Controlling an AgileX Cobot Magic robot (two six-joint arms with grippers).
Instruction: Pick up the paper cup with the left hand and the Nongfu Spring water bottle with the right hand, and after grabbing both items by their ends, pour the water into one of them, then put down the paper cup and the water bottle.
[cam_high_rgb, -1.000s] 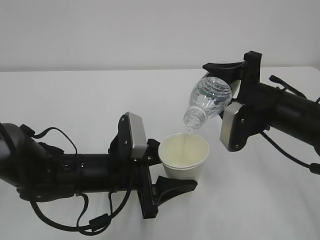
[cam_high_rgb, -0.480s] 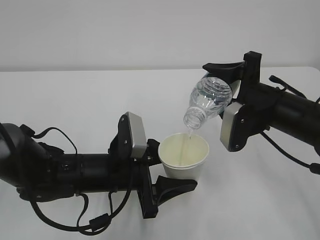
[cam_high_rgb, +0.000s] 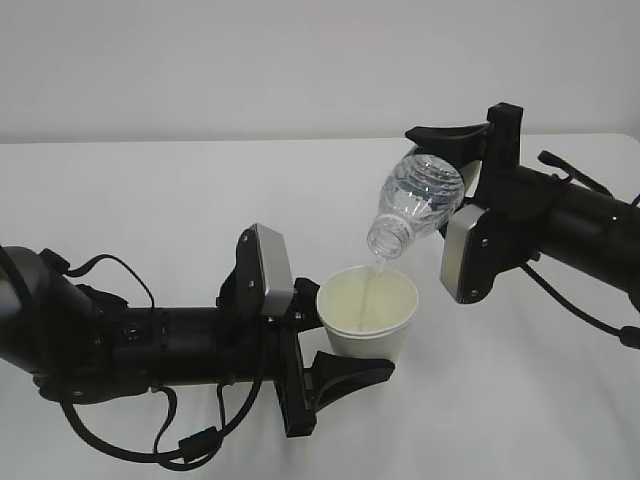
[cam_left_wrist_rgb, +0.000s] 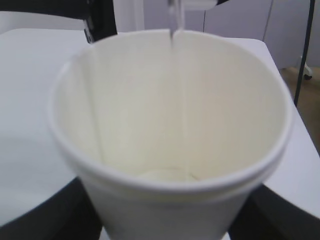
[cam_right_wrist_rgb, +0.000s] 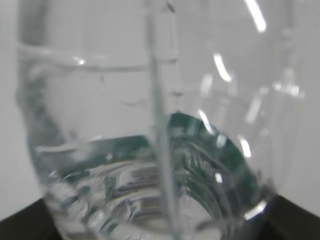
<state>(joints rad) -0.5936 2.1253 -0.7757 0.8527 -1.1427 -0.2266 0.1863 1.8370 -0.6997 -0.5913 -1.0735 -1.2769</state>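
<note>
Pouring is under way over the middle of the white bench (cam_high_rgb: 150, 190). The left hand's black two-finger pincer (cam_high_rgb: 335, 345) grasps the small cream paper cup with a rolled rim (cam_high_rgb: 367, 315), its jaws closed on the cup's lower part; one black finger (cam_high_rgb: 350, 375) curves beneath the near side of the cup. The cup stands upright, lifted off the bench, near the centre of the scene and slightly to the right.

Above it and a little to the far right, the right hand's black pincer (cam_high_rgb: 452, 170) clamps the base end of the small clear ribbed plastic bottle (cam_high_rgb: 415, 205). The bottle is tilted with its open, capless mouth pointing down and to the left, just above the far rim of the cup and not touching it. A thin stream of clear water (cam_high_rgb: 375, 275) runs from the mouth into the cup.

In the left wrist view the cup (cam_left_wrist_rgb: 170, 150) fills the frame and the stream (cam_left_wrist_rgb: 175, 20) enters at the far rim. In the right wrist view the bottle's clear wall (cam_right_wrist_rgb: 150, 125) is seen close up, with water (cam_right_wrist_rgb: 125, 190) pooled inside and dark green showing through it.
</note>
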